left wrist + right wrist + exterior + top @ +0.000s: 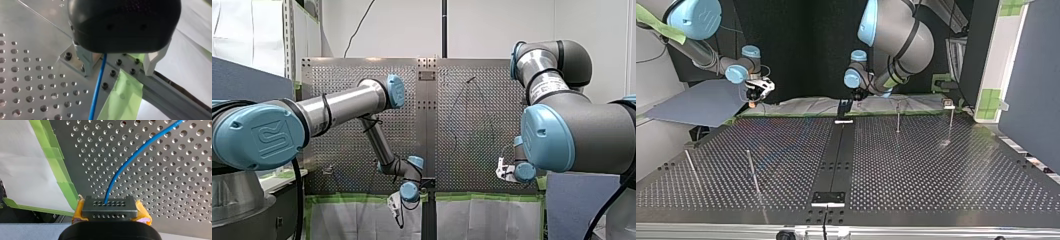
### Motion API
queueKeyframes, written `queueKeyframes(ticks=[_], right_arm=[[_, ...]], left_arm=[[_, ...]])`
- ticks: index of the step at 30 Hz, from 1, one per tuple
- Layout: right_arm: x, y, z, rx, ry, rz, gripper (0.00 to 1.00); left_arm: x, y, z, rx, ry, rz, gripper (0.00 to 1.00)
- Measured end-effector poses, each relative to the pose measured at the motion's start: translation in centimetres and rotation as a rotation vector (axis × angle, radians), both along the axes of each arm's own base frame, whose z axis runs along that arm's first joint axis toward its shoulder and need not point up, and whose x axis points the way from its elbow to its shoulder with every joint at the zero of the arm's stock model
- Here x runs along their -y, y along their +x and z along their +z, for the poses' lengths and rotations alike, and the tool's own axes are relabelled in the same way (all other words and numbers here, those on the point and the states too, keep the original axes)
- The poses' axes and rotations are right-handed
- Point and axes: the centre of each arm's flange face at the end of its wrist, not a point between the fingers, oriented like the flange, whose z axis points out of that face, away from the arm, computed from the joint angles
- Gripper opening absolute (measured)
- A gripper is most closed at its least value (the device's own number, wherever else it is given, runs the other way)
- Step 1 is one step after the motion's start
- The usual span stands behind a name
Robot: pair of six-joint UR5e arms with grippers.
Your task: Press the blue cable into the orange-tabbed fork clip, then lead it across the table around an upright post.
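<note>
Left claw (118, 73): I read it as open. The body is black and the metal fingers (85, 63) stand wide apart, with nothing clamped between them. It hangs low over the table's framed edge, near the middle seam, at the bottom centre of the front view.

Right claw (110, 208): closed, gripping the cable. There is a yellow pad (142, 213) on each side, and the perforated metal faces are drawn together where the cable goes in. It hovers over the holes close to the taped edge, at the front view's right.

Cable (125, 165): blue. In the right wrist view it lifts off the table in a curve and ends in the right claw. In the left wrist view it comes out from under the left claw's body, just beside one finger and not pinched, then runs away over the plain metal beside the holes.

Tape (122, 100): green strips along the table edge under both claws, with white sheeting beyond them.

Table (936, 170): perforated metal, with a dark strip down its middle.

Posts: thin and upright. In the top view two stand in the left half, and two more (898, 120) stand in the right half near the claws' edge. All are well apart from both claws.
</note>
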Motion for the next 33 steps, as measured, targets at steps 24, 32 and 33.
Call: queueKeyframes(ticks=[24, 32, 33], right_arm=[[0.0, 0.0, 0.0, 0.0, -0.001, -0.002, 0.0], [0.0, -0.1, -0.1, 0.0, -0.001, -0.003, 0.0], [0.0, -0.1, -0.1, 0.0, -0.001, -0.003, 0.0]], left_arm=[[-0.8, -0.6, -0.1, -0.048, 0.03, 0.044, 0.0], [-0.2, -0.6, 1.6, -0.021, 0.073, 0.067, 0.0], [0.0, -0.6, 2.1, -0.015, 0.075, 0.071, 0.0]])
